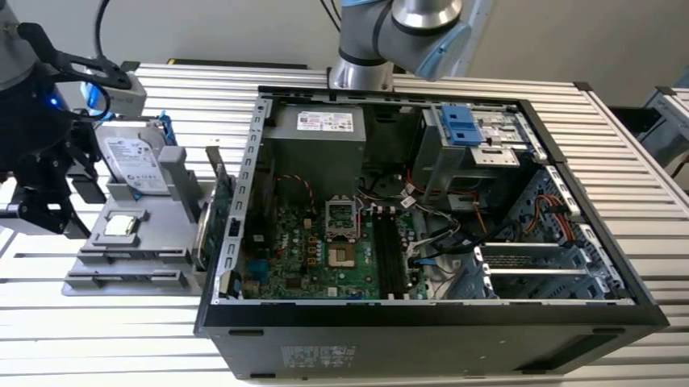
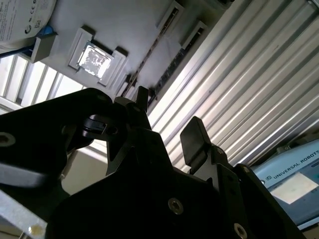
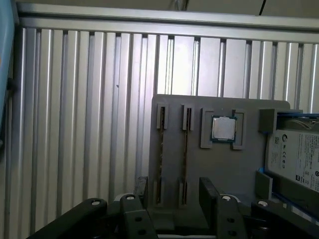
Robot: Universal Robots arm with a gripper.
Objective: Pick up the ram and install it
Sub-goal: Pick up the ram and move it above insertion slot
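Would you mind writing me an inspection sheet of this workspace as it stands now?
Surface: slatted metal table bearing an open computer case and a grey holder.
Job's things: ram stands edge-on in a holder slot, not picked up.
Clutter: hard drive and processor chip on the holder; green card beside the case.
Grippers: gripper open, empty, near the holder's slots.
Cables: loose wires inside the case.
Surroundings: second table at the exterior view's right.
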